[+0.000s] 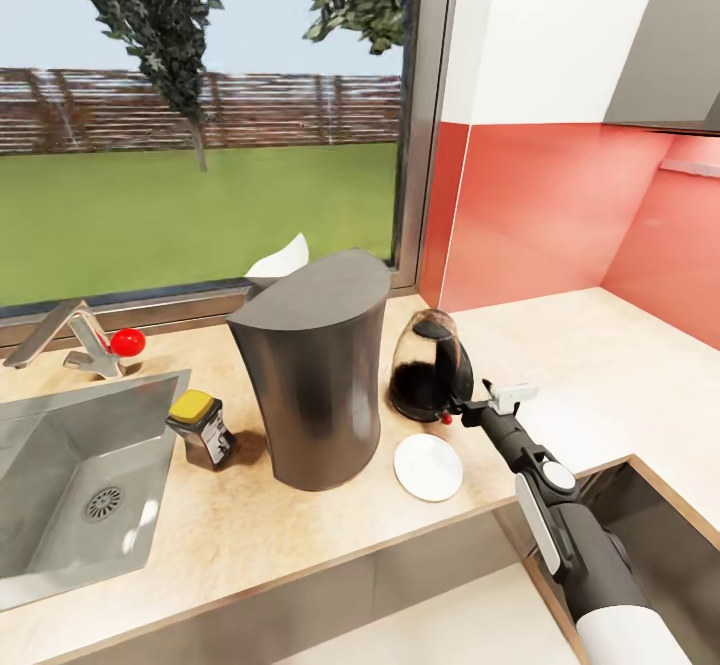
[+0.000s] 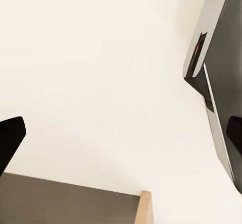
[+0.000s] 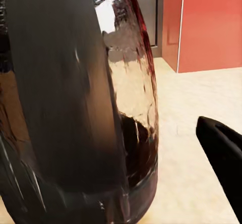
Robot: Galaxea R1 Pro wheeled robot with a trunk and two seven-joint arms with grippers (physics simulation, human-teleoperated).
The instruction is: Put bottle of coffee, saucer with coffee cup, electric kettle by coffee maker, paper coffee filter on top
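While right gripper (image 1: 462, 407) jaws gape beside one electric kettle (image 1: 430, 366), one saucer (image 1: 428, 467), left gripper (image 2: 121, 133) jaws open

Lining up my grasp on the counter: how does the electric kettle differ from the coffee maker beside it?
The electric kettle is shorter than the coffee maker. The kettle is rounded clear glass, dark in its lower half; the coffee maker shows an opaque dark grey shell. The kettle has a black loop handle facing the right gripper; the coffee maker shows none from here. Both stand upright on the kitchen countertop.
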